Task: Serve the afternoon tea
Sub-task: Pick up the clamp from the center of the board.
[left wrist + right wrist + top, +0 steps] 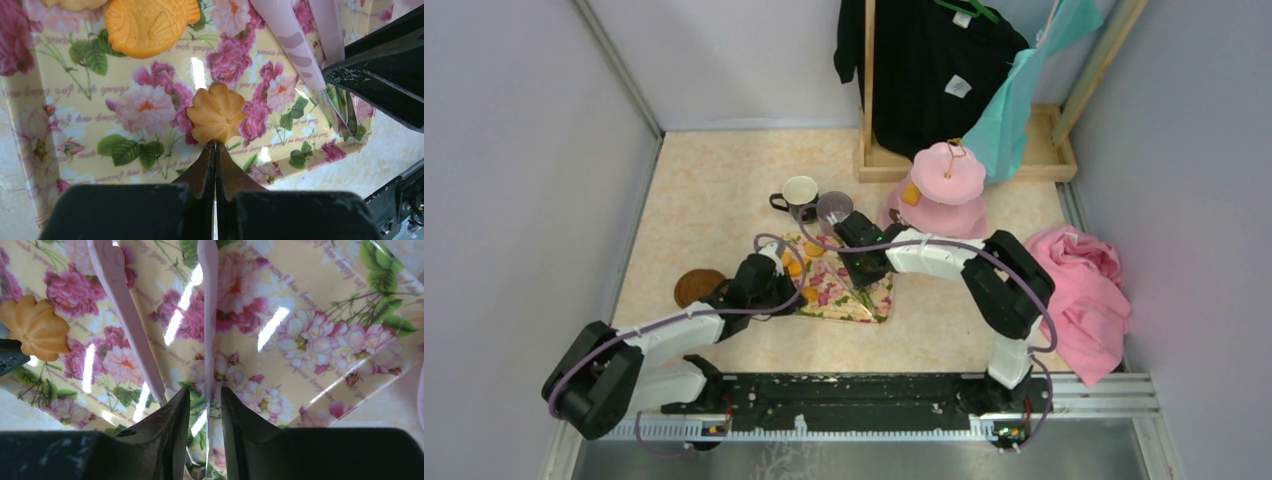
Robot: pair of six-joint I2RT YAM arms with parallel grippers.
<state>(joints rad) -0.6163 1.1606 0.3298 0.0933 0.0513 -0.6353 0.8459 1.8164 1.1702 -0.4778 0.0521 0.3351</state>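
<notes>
Beige tabletop (724,190), white walls (514,150), clothes rack (868,110) at 1 o'clock; left gripper (215,146) closed, empty; right gripper (205,392) part-open astride pink handle (207,315).

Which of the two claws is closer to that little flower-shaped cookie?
Left. The left gripper, shut, sits at the edge of the cookie; the right gripper is farther along the tray, over a pink handle.

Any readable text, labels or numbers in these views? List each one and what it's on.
"thank you": cursive script repeated in lines across the flower-patterned tray, upside down in the left wrist view. The words after it are too blurred to read.
Two white tags on the black shirt: too small to read.
No other text, brand or number shows.
</notes>
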